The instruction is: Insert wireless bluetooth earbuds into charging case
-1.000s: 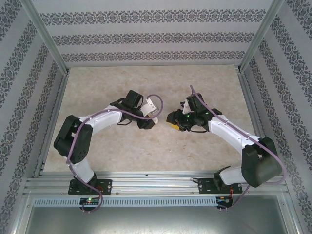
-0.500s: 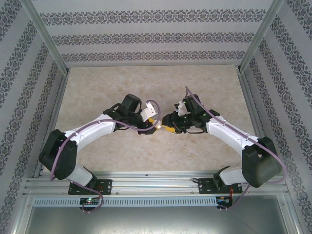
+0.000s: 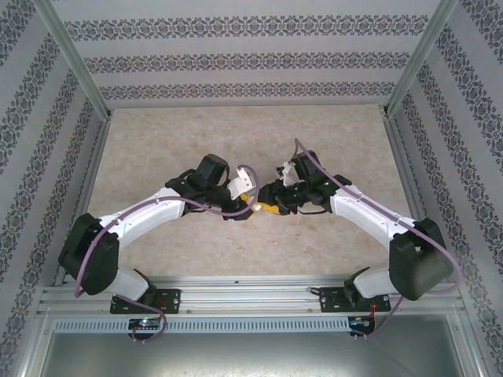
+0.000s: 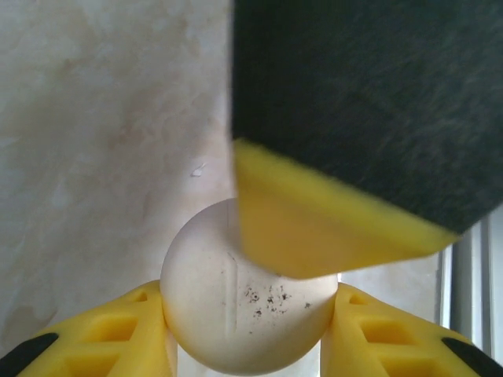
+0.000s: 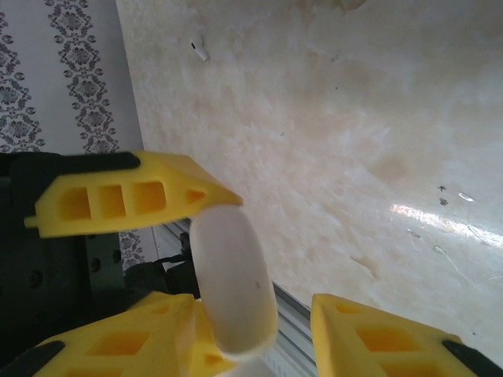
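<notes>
The charging case (image 4: 236, 306) is a round white puck with dark specks, held off the table at its two sides by my left gripper (image 4: 247, 318), which is shut on it. My right gripper (image 5: 263, 334) meets it from the right in the top view (image 3: 269, 206). Its fingers straddle the case (image 5: 232, 283), which stands edge-on there, close against the left finger, while the right finger (image 5: 377, 334) stands apart. One right finger (image 4: 314, 228) overlaps the case's top. A tiny white stemmed earbud (image 5: 200, 50) lies far off on the table. The black earbuds are out of view.
The beige marble-patterned table (image 3: 173, 133) is walled by patterned panels (image 3: 47, 118) with metal posts. An aluminium rail (image 3: 251, 294) runs along the near edge by the arm bases. Both arms reach inward to the table's middle.
Both arms have swung in toward each other. The left arm has stretched to the right, the right gripper has shifted left, and the two grippers now meet at the case.
</notes>
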Robot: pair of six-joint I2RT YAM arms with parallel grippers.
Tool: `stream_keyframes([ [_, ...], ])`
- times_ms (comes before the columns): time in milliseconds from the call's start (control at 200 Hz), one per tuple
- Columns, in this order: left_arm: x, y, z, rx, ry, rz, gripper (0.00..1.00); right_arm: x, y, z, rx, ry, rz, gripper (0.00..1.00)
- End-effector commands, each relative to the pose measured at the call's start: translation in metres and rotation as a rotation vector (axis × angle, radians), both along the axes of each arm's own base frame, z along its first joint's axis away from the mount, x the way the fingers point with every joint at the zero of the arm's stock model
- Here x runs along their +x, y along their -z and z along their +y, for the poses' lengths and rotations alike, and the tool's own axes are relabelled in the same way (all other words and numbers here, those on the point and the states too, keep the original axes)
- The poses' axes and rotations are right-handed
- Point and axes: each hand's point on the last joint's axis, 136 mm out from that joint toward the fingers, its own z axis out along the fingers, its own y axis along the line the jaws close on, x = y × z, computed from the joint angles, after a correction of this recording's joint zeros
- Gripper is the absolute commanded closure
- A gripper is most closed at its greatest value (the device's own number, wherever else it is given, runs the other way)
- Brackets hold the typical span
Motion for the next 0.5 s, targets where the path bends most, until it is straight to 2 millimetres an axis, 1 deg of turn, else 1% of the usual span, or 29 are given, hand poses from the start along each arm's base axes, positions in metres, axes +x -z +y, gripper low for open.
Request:
stream_keyframes([
  [0, -0.010, -0.015, -0.008, -0.046, 0.044, -0.010, 0.63, 0.004, -0.015, 0.004, 0.018, -0.017, -0.058, 0.56],
  [85, -0.011, -0.018, -0.009, -0.057, 0.051, -0.008, 0.63, 0.006, -0.018, 0.004, 0.022, -0.019, -0.066, 0.56],
  [225, -0.011, -0.022, -0.010, -0.066, 0.057, -0.012, 0.63, 0.006, -0.015, 0.007, 0.028, -0.032, -0.051, 0.58],
  [495, -0.012, -0.024, -0.010, -0.068, 0.063, -0.017, 0.62, -0.001, -0.019, 0.018, 0.065, -0.087, -0.038, 0.66],
])
